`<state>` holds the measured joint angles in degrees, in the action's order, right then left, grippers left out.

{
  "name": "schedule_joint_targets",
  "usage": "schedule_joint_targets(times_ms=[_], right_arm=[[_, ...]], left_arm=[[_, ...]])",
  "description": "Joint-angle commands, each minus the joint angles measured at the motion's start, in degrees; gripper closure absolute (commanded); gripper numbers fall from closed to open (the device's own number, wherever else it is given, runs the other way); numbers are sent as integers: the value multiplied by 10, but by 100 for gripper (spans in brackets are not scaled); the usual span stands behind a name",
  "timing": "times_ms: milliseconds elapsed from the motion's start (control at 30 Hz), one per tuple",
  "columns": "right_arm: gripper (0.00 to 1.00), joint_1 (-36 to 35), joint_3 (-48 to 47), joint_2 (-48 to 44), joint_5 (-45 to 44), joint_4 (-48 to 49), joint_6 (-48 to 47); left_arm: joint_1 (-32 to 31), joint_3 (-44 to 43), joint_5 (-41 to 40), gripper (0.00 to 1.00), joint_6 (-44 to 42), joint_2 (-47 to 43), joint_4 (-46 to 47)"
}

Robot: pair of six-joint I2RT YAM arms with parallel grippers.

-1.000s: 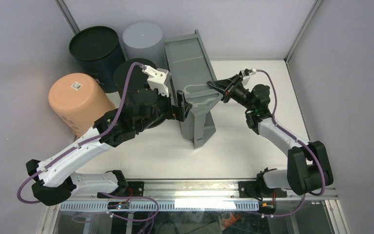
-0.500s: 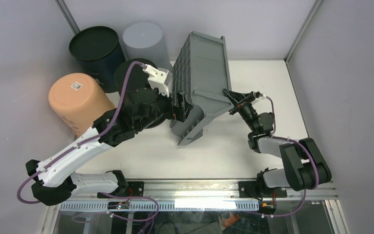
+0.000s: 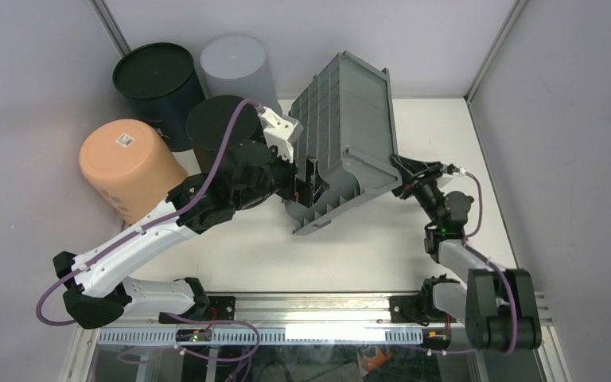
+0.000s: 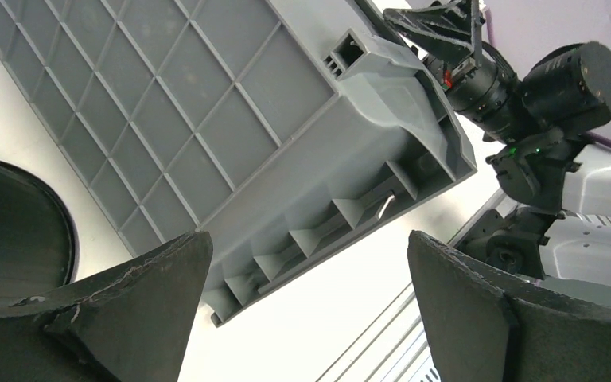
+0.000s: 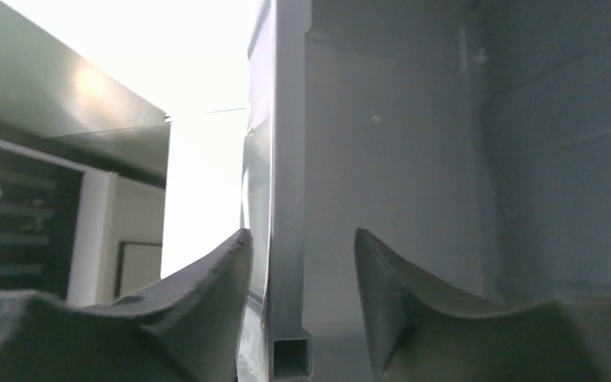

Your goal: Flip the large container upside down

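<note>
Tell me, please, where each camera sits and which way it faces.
Top external: above and behind the bases, looking down on the table; left arm and right arm flank the tilted large container.
Left wrist: on the left arm, facing rightwards at the container's ribbed underside; left fingers frame it.
Right wrist: on the right arm, against the container's rim; right fingers straddle it.
Shared: top and left wrist both show the right arm.
</note>
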<state>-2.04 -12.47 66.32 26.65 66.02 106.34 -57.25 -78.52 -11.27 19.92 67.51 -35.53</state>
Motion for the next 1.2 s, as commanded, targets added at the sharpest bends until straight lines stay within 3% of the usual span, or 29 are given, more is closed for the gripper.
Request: schedule_joint_targets(times_ms=[0,67,167,567,900,1167], right_arm=[[36,43,-55,-89,60,-269,-173],[27,53,-99,-114,59,-414,-255],[23,58,-155,-114,57,-520,-328],[19,65,-266,-116,-61,-762,-518],[16,70,-367,-106,-184,-892,-661],[3,70,-495,-77,-288,-1007,-778]], left_arm=[[5,-23,25,1,-15,-4,22],[5,-22,23,1,-15,-3,22],[5,-19,21,1,-15,-3,23],[4,9,10,1,-15,-26,27],[5,19,6,1,-13,-33,27],[5,15,-6,1,-7,-32,29]])
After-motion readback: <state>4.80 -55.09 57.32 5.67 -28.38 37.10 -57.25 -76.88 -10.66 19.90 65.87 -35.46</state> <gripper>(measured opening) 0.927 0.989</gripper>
